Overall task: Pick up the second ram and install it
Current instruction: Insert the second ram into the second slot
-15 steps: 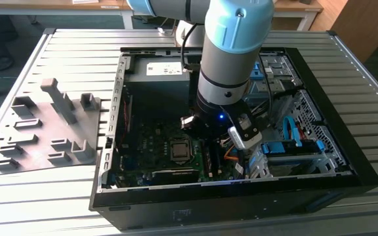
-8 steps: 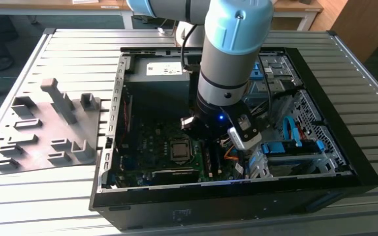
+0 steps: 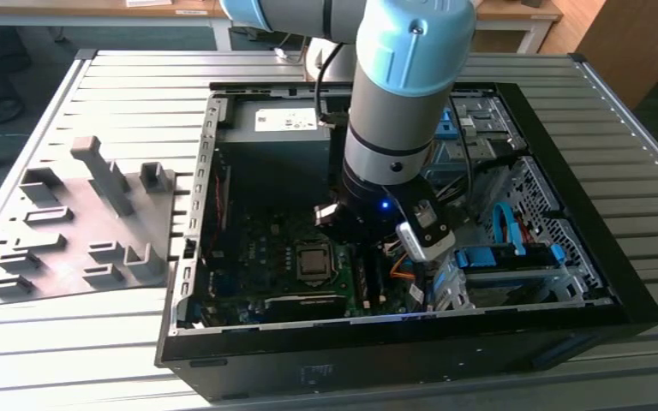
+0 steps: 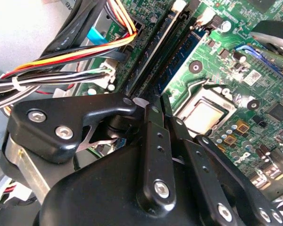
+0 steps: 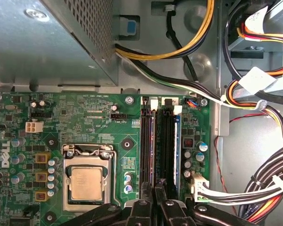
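Observation:
My gripper [image 4: 158, 100] hangs low over the motherboard [image 5: 85, 113] inside the open computer case [image 3: 558, 282]. Its black fingers [image 4: 151, 141] are shut, tip against tip, with nothing seen between them. They sit over the near end of the memory slots, also in the first wrist view [image 5: 158, 190]. Two thin sticks with a bluish sheen stand upright in those slots: one beside the processor socket [image 5: 151, 141], the other at the outer slot [image 5: 176, 141]. I cannot tell which of them is the second ram. The fingertips lie between their ends; whether they touch one is hidden.
Cable bundles [image 5: 269, 188] run close beside the slots, and the power supply [image 5: 61, 42] sits beyond the board. The bare processor [image 5: 86, 182] lies beside the slots. On the slatted table, a grey holder plate [image 3: 78, 223] stands at the exterior view's left of the case.

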Controlling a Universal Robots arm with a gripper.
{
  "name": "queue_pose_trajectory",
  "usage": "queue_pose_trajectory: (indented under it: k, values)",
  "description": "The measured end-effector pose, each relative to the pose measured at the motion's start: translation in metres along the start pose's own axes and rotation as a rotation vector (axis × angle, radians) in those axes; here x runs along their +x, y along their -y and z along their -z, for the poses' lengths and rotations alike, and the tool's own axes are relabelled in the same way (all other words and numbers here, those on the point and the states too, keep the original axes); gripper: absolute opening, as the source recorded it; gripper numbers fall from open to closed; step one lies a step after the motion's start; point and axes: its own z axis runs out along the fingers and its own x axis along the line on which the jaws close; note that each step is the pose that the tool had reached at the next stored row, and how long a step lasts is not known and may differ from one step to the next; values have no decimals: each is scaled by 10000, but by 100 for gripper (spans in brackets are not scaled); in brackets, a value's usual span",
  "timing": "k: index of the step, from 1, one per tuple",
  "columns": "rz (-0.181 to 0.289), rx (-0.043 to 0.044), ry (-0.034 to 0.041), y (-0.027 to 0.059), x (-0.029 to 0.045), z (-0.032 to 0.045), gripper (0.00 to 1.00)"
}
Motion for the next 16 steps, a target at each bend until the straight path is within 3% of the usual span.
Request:
queue_pose_trajectory:
  k: [3,4,7,16]
  values:
    - [0,-5,1,-1,0,-3,15]
    - [0,-4,1,-1,0,-3,21]
    - [0,2,0,0,1,20,21]
    - [0,22,1,-14,5,403,20]
